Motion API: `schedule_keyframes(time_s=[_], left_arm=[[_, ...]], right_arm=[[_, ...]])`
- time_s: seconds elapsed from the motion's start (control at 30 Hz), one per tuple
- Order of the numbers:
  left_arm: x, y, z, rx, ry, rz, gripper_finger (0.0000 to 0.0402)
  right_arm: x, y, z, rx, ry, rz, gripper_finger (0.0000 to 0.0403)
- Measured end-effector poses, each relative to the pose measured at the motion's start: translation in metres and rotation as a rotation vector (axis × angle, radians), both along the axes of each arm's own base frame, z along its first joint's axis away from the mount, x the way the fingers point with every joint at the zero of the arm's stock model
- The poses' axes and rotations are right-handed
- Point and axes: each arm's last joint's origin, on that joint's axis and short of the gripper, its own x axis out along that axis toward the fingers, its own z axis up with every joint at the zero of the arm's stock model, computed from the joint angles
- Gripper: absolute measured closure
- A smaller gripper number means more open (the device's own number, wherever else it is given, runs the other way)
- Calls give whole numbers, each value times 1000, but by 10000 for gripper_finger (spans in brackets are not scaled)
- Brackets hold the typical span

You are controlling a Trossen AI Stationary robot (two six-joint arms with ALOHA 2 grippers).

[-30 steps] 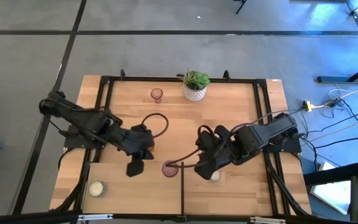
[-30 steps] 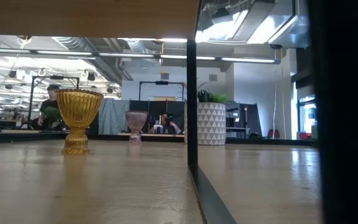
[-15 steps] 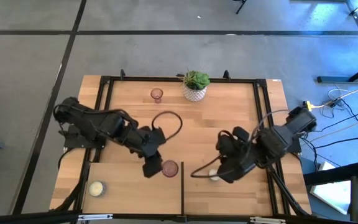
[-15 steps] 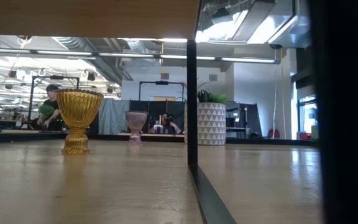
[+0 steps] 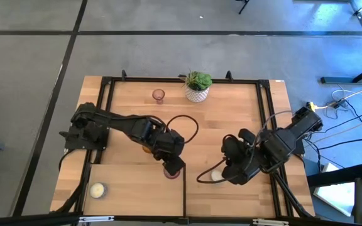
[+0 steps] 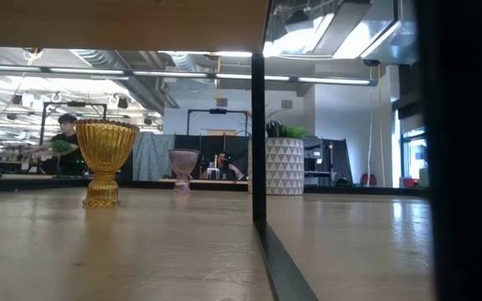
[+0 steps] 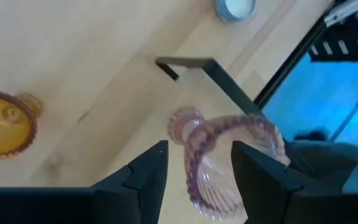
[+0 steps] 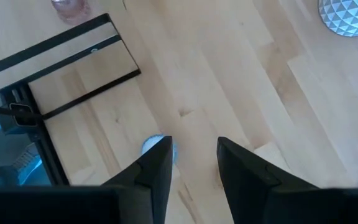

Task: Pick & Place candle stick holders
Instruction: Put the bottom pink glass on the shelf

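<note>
Two arms work over the wooden counter [image 5: 231,119]. Left gripper [image 5: 172,166] has its jaws spread around a pink holder [image 7: 229,155] near the front divider; right gripper [image 5: 231,174], jaws spread, hovers beside a white holder [image 5: 217,176].

plant pot [image 5: 198,86] — table's [image 5: 231,119] back edge | holder [image 5: 158,95] left of it

2 pink holders [image 5: 158,95], 1 amber holder [image 6: 105,160], 2 white holders [image 5: 97,189], 1 plant pot [image 5: 197,87]
</note>
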Motion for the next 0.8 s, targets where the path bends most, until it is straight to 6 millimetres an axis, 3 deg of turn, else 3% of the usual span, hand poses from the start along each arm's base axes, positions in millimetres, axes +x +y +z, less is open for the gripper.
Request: schedule_keyframes(time_s=[0.8], left_arm=[[-2, -14, -10, 34, 60, 2, 243]], right_arm=[[0, 1, 0, -14, 7, 33, 272]])
